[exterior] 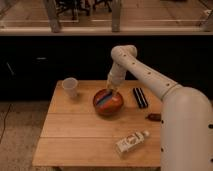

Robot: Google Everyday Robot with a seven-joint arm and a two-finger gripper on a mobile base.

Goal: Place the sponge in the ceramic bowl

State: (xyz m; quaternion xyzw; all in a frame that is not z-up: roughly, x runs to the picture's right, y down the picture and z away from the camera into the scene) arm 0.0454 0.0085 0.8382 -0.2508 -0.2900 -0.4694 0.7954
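Observation:
The orange-brown ceramic bowl stands on the wooden table, right of centre toward the back. The blue sponge lies inside it, slanting across the reddish interior. My gripper hangs at the end of the white arm, just above the bowl's back rim and close to the sponge's upper end.
A small white cup stands at the table's back left. A dark ridged bar lies right of the bowl. A small dark object sits near the right edge, and a white bottle lies on its side at the front right.

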